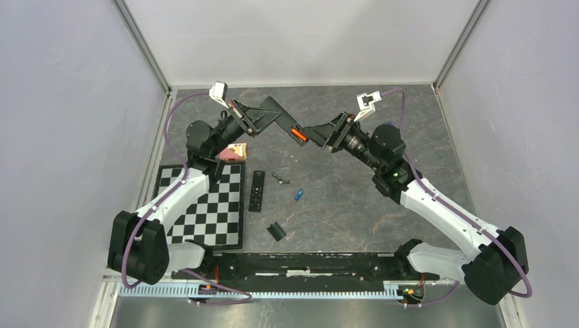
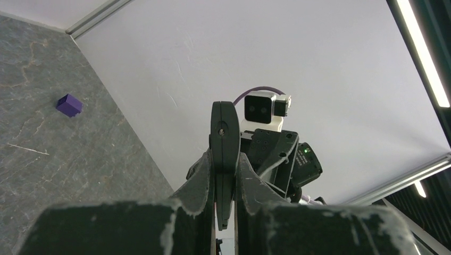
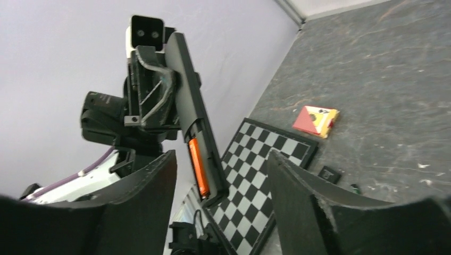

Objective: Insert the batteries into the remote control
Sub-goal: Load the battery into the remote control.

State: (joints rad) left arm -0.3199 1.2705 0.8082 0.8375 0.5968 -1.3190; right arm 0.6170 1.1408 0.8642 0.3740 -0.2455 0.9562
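**Remote control** (image 1: 272, 111): slim, matte black bar held clear of the table. The left gripper (image 2: 224, 159) clamps it across its thickness, jaws pressed to both flat faces. The open bay end points at the right arm.

**Orange battery** (image 3: 199, 167): glossy little cylinder lying lengthwise in the open bay.

**Right gripper** (image 1: 317, 134): thick black fingers (image 3: 151, 196) spread wide either side of the bay end. The wrist view shows a gap on each side, with nothing held.

**Blue battery** (image 1: 299, 195): small cylinder loose on the table (image 1: 355, 198), a grey mottled, stone-look top. There is free room all round it.

**Second remote** (image 1: 257, 190): black bar lying flat, just beside the right edge of the checkerboard mat (image 1: 205, 205).

**Cover** (image 1: 276, 231): small black rectangle lying apart, toward the arm bases.
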